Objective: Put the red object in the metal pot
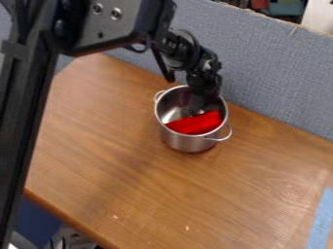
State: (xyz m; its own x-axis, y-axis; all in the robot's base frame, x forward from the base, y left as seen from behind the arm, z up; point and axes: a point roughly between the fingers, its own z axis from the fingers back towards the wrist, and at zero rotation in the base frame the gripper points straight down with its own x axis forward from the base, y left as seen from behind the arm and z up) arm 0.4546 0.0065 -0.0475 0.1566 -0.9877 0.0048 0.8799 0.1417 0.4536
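Note:
The metal pot (192, 142) stands upright on the wooden table, a little right of the middle. Inside it, on the bottom, lies the red object (196, 124). My gripper (203, 103) reaches down from the upper left over the pot's far rim. Its dark fingers sit at that rim, partly inside the pot, and look shut on the rim. The fingertips are hard to make out against the dark inside wall. One small loop handle (229, 134) sticks out on the pot's right side.
The wooden table (117, 185) has its right edge near the frame's right border and its front edge at the lower left. A grey-blue partition (279, 73) runs behind the table. The arm's black mount (26, 117) fills the left side.

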